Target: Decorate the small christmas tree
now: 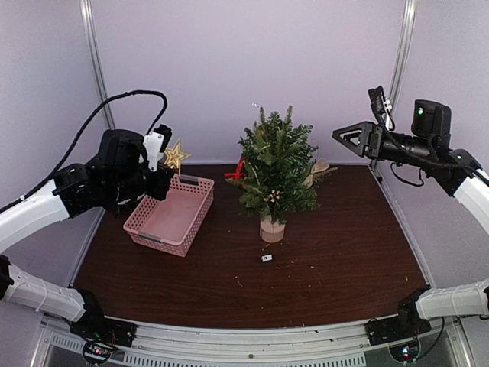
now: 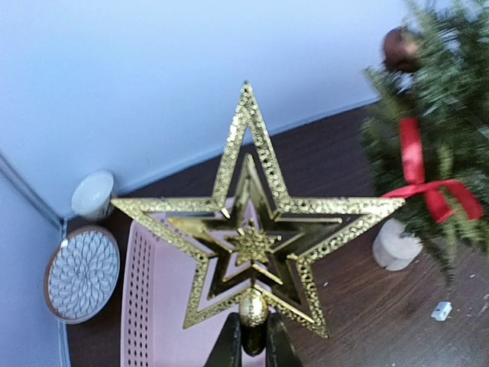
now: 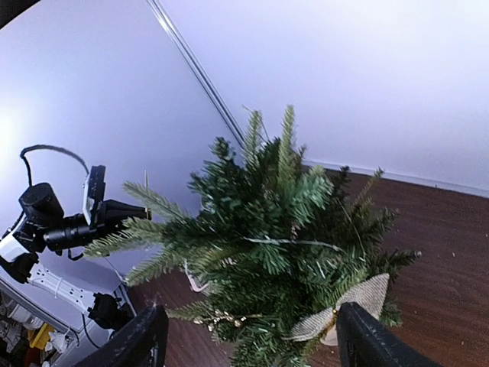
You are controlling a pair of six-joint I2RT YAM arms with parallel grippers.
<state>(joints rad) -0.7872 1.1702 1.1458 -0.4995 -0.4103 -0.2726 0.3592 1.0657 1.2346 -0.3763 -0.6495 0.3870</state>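
mid-table, bushy small christmas tree (image 1: 275, 172), pale stump (image 1: 272, 228), red ribbon (image 1: 238, 170)

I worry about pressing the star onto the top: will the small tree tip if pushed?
Probably tippy: the small christmas tree is bushy and wide above a narrow pale stump. Its top sprigs look thin, so they would likely bend under the gold star.

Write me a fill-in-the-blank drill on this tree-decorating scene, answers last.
The left claw grips a glittery ____ star-shaped topper.
Under it sits a ____ perforated plastic basket.
The right claw, beside the small green fir tree, has its jaws ____.
Missing: gold; pink; open.
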